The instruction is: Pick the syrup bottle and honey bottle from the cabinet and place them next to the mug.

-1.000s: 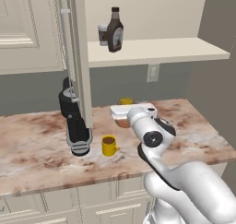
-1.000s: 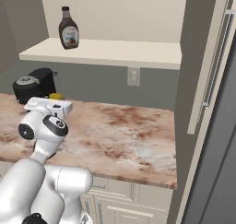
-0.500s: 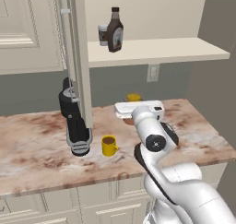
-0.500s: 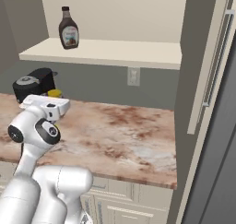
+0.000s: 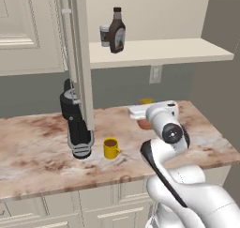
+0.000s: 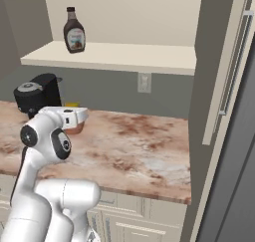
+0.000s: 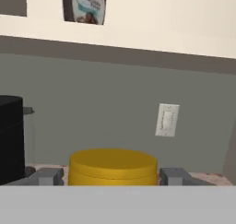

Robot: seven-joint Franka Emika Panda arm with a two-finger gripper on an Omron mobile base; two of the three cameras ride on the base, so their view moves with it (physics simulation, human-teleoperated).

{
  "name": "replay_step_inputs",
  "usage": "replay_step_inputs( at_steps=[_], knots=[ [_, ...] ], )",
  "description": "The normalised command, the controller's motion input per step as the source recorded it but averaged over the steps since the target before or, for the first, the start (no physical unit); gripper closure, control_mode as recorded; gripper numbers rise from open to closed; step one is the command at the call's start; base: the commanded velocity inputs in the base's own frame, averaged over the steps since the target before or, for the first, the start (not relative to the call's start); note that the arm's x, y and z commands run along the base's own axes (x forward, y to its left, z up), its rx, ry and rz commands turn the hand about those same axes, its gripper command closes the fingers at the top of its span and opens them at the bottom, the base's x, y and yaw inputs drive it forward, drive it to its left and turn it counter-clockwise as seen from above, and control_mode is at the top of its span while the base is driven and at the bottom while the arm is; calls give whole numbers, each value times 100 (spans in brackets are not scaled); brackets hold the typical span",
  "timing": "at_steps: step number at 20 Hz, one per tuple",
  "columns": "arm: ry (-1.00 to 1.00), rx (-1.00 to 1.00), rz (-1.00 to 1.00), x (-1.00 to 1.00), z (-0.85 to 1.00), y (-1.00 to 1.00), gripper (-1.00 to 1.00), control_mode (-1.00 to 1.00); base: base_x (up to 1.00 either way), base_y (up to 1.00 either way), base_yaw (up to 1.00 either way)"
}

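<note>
gripper (image 7: 113,177) shut on honey bottle (image 7: 113,167), syrup bottle (image 5: 116,31) on cabinet (image 5: 154,51) shelf

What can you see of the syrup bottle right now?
The syrup bottle is a dark brown flask with a narrow neck, dark cap and pale front label. It stands upright on the cabinet's pale shelf, near its left end, beside a small white-lidded cup. Nothing grips it.

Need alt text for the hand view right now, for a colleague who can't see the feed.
A yellow cap sits between the gripper fingertips, close to the camera. Behind it is a grey wall with a white outlet, a black appliance at left, and the syrup bottle label on the shelf above.
</note>
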Motion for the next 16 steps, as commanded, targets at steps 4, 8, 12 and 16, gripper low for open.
replay_step_inputs(
  at_steps=[4,8,12,16],
  knots=[
    [0,0,18,47,-100,-65,100,-100,0,0,0],
    [0,0,27,54,-100,-46,100,-100,0,0,0],
    [-6,0,40,63,-100,-33,100,-100,0,0,0],
    [-8,3,51,49,-100,-18,100,-100,0,0,0]
  ],
)
